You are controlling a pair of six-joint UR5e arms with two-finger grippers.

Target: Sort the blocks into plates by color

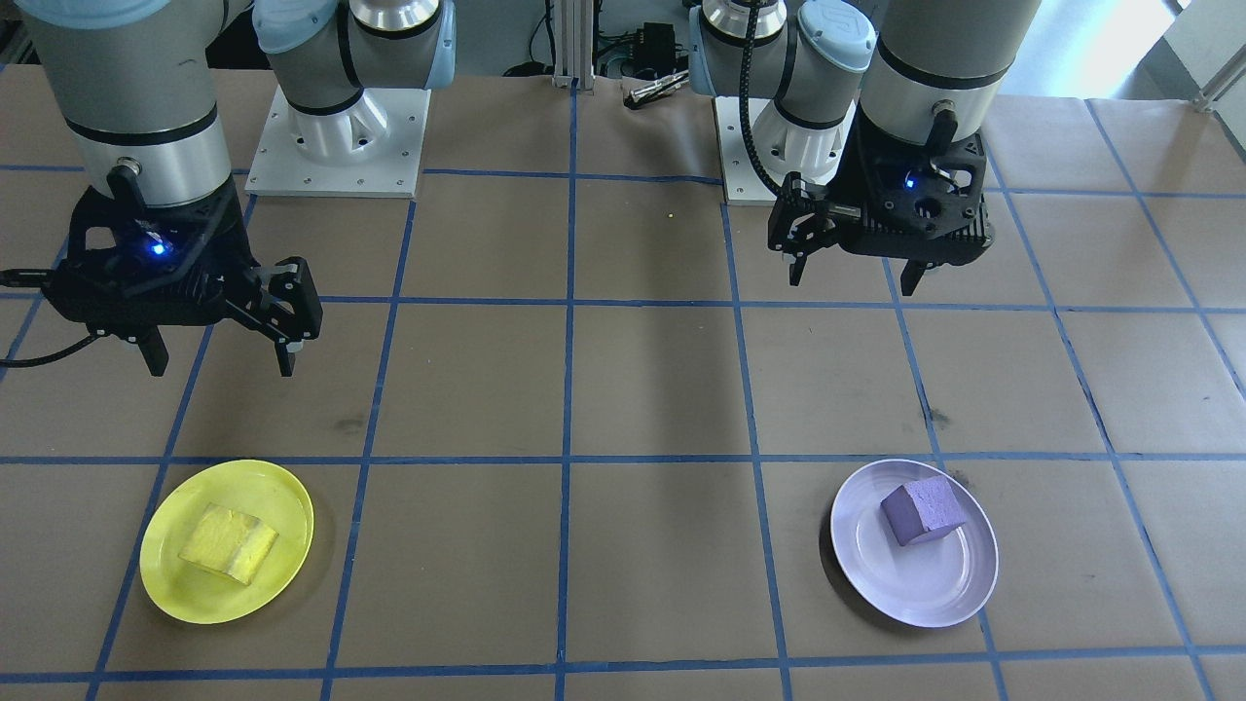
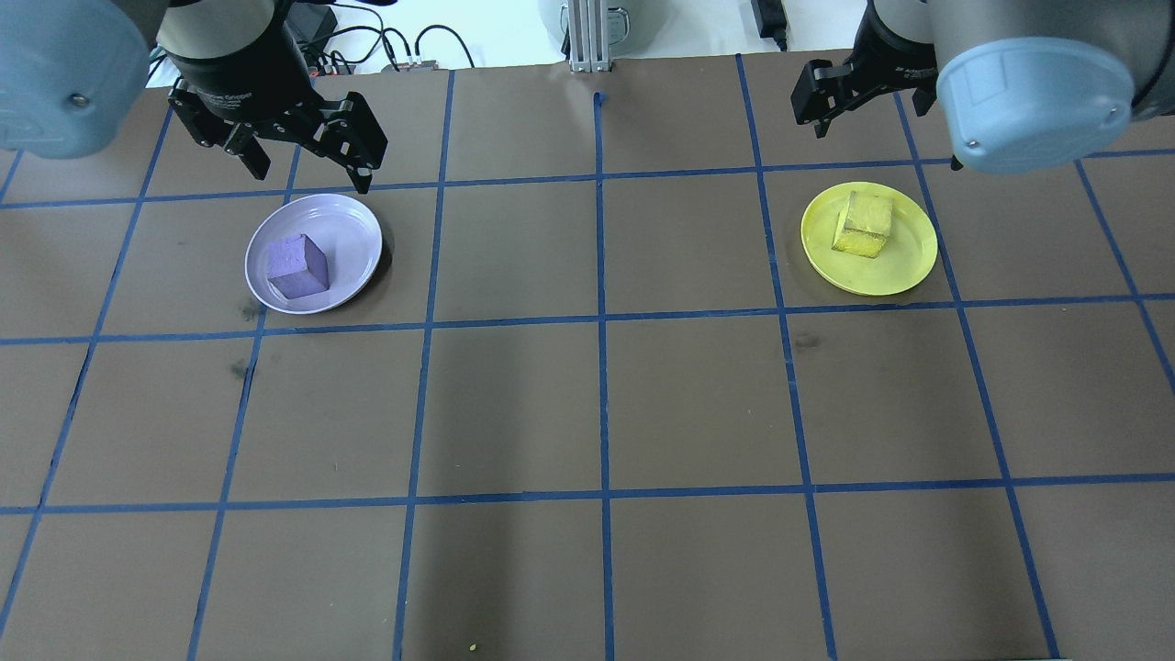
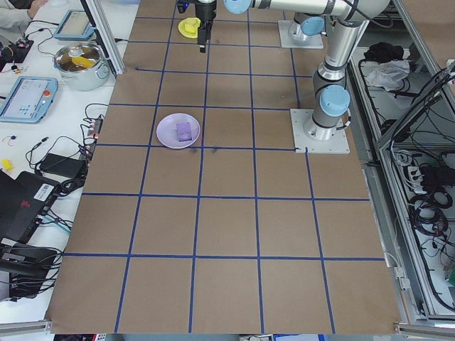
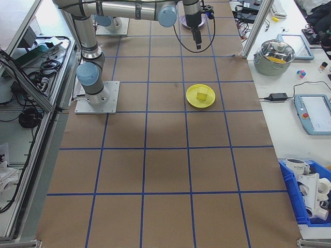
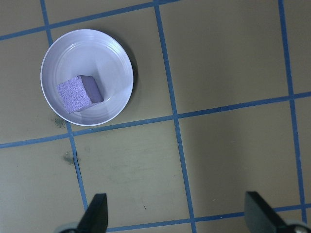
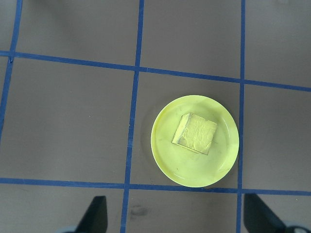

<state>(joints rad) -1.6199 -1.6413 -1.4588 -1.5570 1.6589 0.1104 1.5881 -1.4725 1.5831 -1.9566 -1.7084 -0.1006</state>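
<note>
The purple block (image 1: 922, 509) lies in the lavender plate (image 1: 876, 574); in the overhead view the same purple block (image 2: 296, 266) sits left of centre in that plate (image 2: 353, 229). The yellow block (image 1: 229, 543) rests in the yellow plate (image 1: 175, 584), and from overhead this yellow block (image 2: 864, 225) is in the plate's (image 2: 904, 262) far half. My left gripper (image 1: 852, 282) hangs open and empty above the table, back from the lavender plate. My right gripper (image 1: 221, 368) is open and empty too, back from the yellow plate. The left wrist view shows the purple block (image 5: 79, 93), the right wrist view the yellow block (image 6: 194, 133).
The brown table carries a grid of blue tape. The two arm bases (image 1: 336, 146) (image 1: 769, 146) stand on white mounts at the robot's edge. Off the table's far side stand a metal pot (image 4: 279, 54), a tablet (image 4: 313, 111) and a blue bin (image 4: 310, 191).
</note>
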